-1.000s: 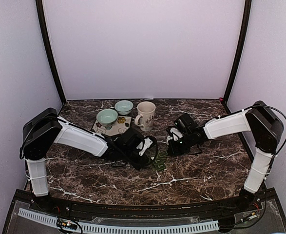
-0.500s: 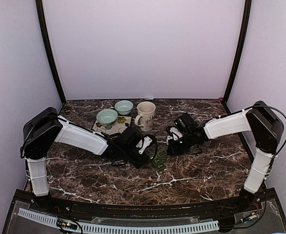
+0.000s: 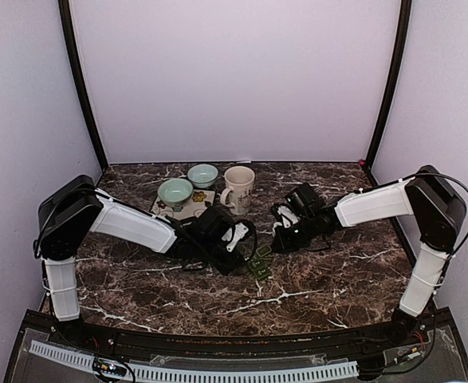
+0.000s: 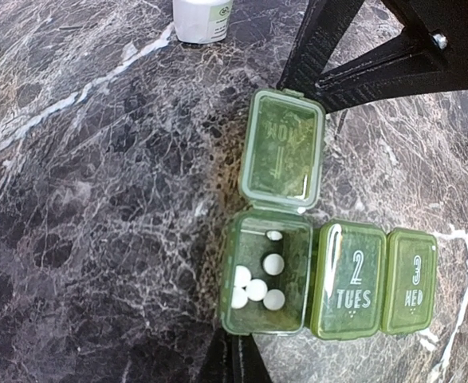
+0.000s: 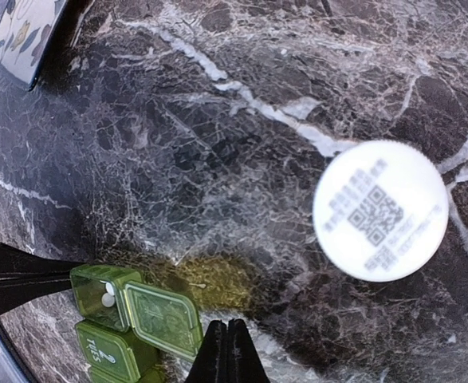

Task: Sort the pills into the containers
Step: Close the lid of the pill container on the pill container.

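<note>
The green pill box (image 4: pixel 329 279) lies flat mid-bench, its first lid (image 4: pixel 282 148) flipped up over a few white pills (image 4: pixel 257 289). It looks like light, thin plastic, likely to skid on the polished marble bench (image 4: pixel 98 199). The pills are tiny and would roll, so I'd pinch each from above. The left hand (image 4: pixel 234 359) and right hand (image 5: pixel 226 347) are both pinched closed and empty. Pale walls close in all round.
</note>
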Motion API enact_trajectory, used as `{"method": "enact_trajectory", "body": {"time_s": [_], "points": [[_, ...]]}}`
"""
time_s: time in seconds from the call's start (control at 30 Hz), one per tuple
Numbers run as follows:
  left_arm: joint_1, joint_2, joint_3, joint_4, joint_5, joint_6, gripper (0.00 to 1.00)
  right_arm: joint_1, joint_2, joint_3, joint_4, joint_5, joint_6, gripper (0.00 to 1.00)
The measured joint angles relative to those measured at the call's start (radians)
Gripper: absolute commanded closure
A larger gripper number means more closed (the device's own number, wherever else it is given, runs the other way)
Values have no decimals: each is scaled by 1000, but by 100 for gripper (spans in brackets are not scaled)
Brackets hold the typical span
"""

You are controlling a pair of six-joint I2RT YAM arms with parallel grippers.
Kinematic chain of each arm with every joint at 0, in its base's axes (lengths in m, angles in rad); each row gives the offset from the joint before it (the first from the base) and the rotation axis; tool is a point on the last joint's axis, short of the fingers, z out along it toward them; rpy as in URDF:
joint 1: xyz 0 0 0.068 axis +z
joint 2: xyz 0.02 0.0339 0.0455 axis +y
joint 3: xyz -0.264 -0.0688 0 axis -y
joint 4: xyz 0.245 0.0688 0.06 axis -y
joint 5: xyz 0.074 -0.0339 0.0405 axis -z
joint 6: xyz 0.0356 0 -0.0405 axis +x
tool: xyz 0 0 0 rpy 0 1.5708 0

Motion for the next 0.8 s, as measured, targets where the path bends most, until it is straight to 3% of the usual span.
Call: {"method": "enact_trajectory", "body": {"time_s": [0.8], "points": [[18, 16, 20, 2, 31, 0, 98, 0, -3, 5, 4, -25, -31, 100]]}}
